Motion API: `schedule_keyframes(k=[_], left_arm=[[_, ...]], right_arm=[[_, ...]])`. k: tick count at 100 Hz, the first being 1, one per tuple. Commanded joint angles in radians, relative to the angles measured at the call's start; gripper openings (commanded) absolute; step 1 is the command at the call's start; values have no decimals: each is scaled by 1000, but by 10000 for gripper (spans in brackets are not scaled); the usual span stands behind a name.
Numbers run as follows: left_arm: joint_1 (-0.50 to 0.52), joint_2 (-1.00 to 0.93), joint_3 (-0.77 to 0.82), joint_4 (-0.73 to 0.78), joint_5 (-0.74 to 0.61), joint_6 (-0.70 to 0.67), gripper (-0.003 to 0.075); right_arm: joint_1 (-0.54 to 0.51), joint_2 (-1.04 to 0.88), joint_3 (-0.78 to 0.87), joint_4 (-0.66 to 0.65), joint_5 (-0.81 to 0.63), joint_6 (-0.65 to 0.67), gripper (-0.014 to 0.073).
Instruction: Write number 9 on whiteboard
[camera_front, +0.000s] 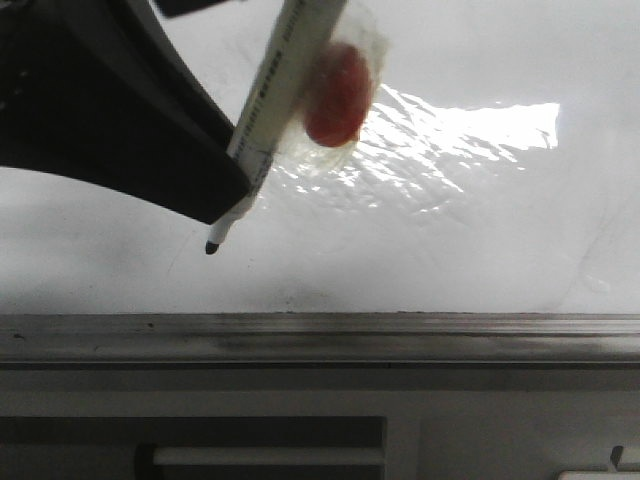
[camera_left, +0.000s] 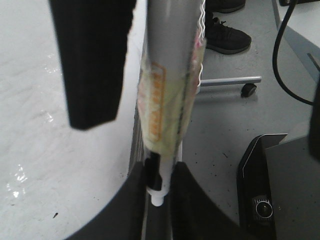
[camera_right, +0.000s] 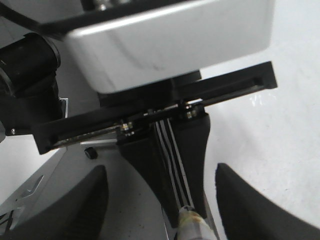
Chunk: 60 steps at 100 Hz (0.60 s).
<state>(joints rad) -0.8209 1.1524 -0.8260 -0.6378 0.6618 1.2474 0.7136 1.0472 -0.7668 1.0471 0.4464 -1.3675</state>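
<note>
Nearest us in the front view, the grey rail edges the whiteboard (camera_front: 480, 230), where we find no number 9 stroke. Our left end effector (camera_front: 215, 175) is closed on the marker pen (camera_front: 270, 100), tip hovering apparently well off the board, so we judge writing not begun; next, close the right end effector on the pen to take it over.

From the left wrist, both fingers (camera_left: 92, 60) flank the taped barrel.

From the right wrist, our right end effector (camera_right: 162, 200) stands wide apart, empty. No containers show.
</note>
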Motion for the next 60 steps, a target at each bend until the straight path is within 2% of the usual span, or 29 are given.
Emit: schedule_keyframes(k=[1,21,39,60], left_arm=[[-6,-21,-33,-33,-33,-1,-20],[-6,-21,-33,-9,-26,-1,-20],[-6,-21,-33,0,-8,-1,-20],[-6,-32,-33,23,11,-1,-20]], right_arm=[[4,3,-37,40,-37,-11,397],[4,7,-37,6,-40,-11,260],[4,7,-35,3,-40,-11,259],[2,7,-35,-74,-34,-11,264]])
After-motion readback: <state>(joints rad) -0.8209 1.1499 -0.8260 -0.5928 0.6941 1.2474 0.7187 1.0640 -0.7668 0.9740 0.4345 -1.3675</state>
